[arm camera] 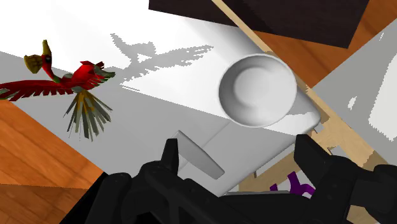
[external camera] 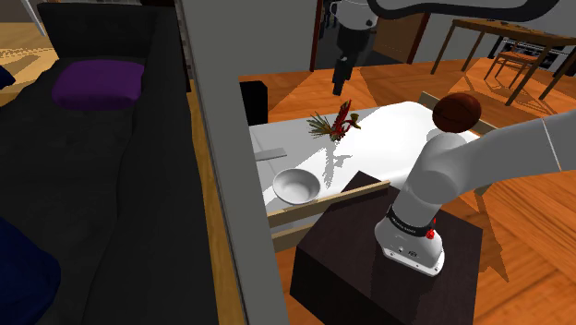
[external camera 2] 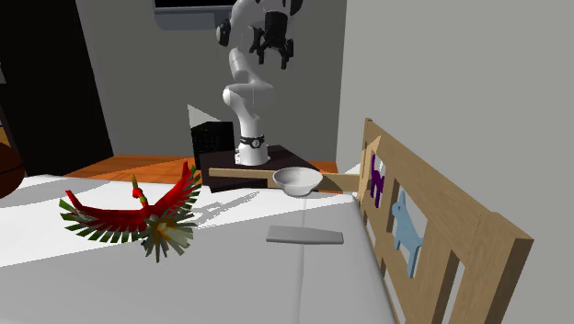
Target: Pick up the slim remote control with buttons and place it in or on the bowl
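Note:
A slim grey remote (external camera 2: 304,236) lies flat on the white surface, near the bowl and close to the wooden rail. In the wrist view the remote (arm camera: 200,154) sits just beside one finger, far below it. The white bowl (external camera 2: 297,180) stands upright at the surface's end nearest the stand, also seen as bowl (external camera: 296,186) and bowl (arm camera: 257,89). My black gripper (external camera 2: 276,51) hangs high above the surface, open, with nothing between its fingers. It shows as gripper (external camera: 343,76) and gripper (arm camera: 240,159).
A red bird toy (external camera 2: 138,216) with spread wings lies on the white surface, seen too as bird toy (external camera: 334,125). A wooden rail (external camera 2: 432,230) with purple and blue animal cutouts borders one side. A dark sofa (external camera: 102,175) with a purple cushion lies behind a grey wall.

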You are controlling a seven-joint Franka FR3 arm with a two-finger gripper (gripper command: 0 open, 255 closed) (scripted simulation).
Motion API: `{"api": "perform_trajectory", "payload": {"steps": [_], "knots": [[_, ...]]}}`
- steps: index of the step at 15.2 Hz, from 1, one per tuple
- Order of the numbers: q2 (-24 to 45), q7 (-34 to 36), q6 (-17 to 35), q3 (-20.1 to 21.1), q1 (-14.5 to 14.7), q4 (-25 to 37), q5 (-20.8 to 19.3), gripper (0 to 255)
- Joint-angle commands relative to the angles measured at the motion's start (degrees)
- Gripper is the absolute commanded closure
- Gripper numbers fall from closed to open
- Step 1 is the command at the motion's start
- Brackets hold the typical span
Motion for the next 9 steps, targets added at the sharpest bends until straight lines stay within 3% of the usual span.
{"api": "perform_trajectory", "payload": {"steps": [1,9], "knots": [[0.0,0.0,0.0,0.0,0.0,0.0,0.0,0],[10.85,-10.48,14.93,-6.21,1.12,-4.18,-2.49,0]]}}
